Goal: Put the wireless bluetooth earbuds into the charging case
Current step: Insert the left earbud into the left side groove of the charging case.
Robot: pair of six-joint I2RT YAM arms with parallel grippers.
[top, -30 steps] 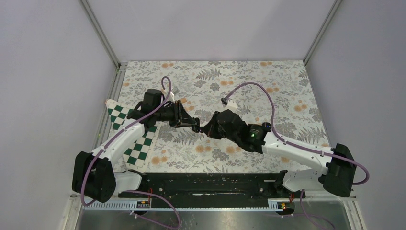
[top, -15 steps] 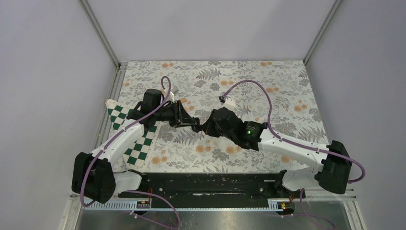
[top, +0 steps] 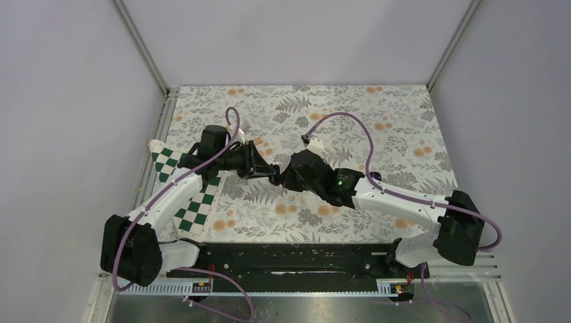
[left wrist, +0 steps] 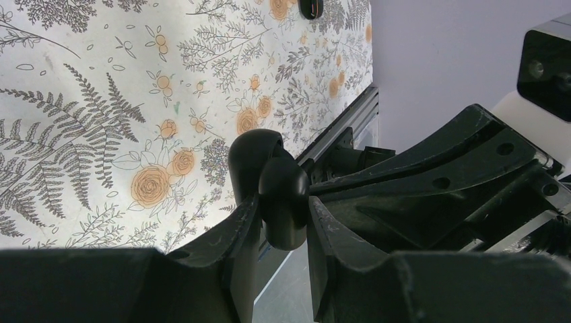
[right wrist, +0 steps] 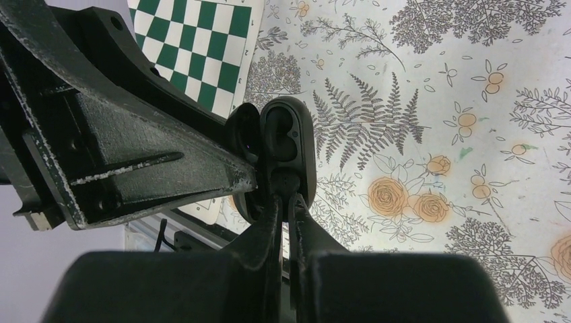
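Observation:
My left gripper (top: 271,175) (left wrist: 283,214) is shut on the charging case (left wrist: 281,185), a black rounded pebble held above the table, tipped on its side. The case stands open, and its lid (left wrist: 252,158) is behind it. In the right wrist view the open case (right wrist: 296,134) shows its two dark hollows. My right gripper (top: 283,179) (right wrist: 286,200) is nearly closed on a tiny black earbud (right wrist: 285,182), whose tip is at the lower hollow. I cannot tell whether it is seated. The other earbud is not clearly seen.
A green and white checkered board (top: 195,202) lies at the left, also in the right wrist view (right wrist: 202,40). A small dark object (left wrist: 311,8) lies on the floral cloth (top: 377,128), cut by the frame's top edge. The two arms meet mid-table.
My right arm has moved left, bringing its gripper tip up against the case in my left gripper. The left arm has stayed still.

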